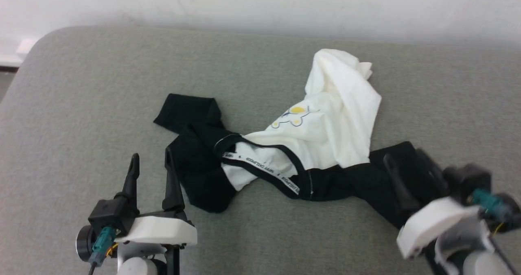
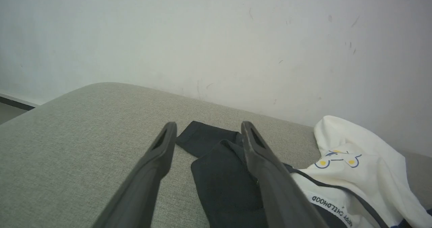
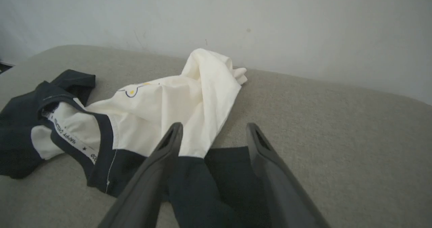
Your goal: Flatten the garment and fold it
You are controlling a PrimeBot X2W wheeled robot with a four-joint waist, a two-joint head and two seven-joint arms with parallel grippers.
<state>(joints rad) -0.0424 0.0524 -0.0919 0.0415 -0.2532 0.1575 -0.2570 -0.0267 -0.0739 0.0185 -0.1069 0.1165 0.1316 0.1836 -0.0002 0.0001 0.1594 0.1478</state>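
Left hand (image 1: 151,155) and right hand (image 3: 213,127) spread and empty beside a crumpled shirt (image 1: 333,120)

The shirt lies twisted mid-cushion (image 1: 81,104), a black sleeve (image 1: 191,116) by each hand. We judge a pinch could catch doubled layers, so a pull would tighten the twist, not flatten it.

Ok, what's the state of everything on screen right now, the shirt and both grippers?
garment: crumpled on the grey surface, white body bunched up, not flattened or folded.
left gripper: open, empty, poised at the left black sleeve.
right gripper: open, empty, fingers either side of the right black sleeve.
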